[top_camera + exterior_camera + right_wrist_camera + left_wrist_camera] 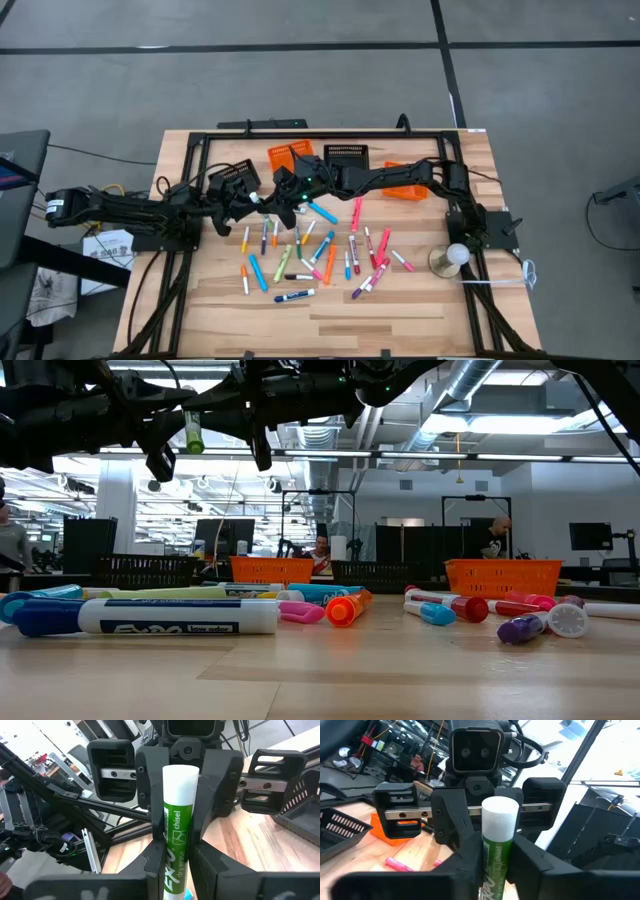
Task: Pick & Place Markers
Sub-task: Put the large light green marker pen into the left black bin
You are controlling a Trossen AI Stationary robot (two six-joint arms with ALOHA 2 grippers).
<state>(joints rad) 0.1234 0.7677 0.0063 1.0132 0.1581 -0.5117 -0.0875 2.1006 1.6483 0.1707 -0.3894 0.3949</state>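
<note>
Right up against both wrist lenses you see one green marker [177,835], pinched by both grippers at once — left gripper [496,855] clamped on it, right gripper [175,850] too, above the table [400,315]. You're mid-handover; next, one must let go — cleanly
</note>
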